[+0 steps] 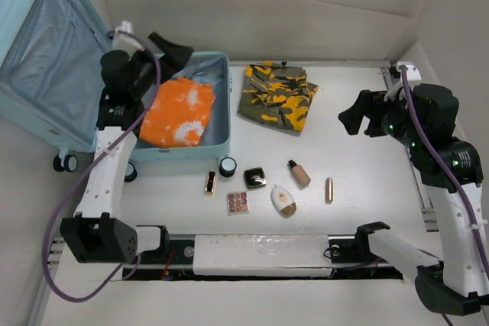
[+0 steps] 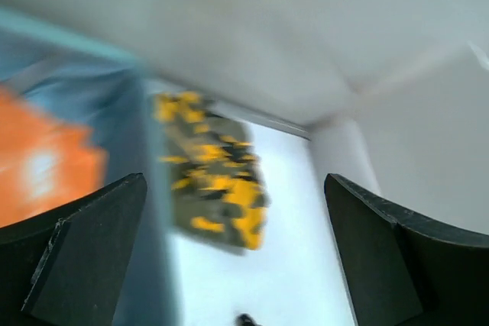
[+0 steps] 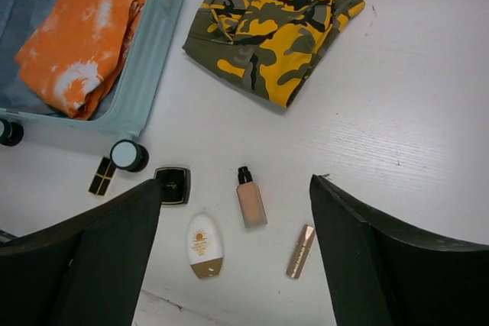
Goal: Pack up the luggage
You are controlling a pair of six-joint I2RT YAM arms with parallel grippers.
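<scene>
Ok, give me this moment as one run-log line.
luggage open, orange garment inside | camo garment on table | left gripper open, empty, near luggage | right gripper open, empty

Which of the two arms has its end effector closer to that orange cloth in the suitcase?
Left. The left end effector hangs over the suitcase, right by the orange cloth; the right end effector is far off, beyond the camouflage cloth.
</scene>
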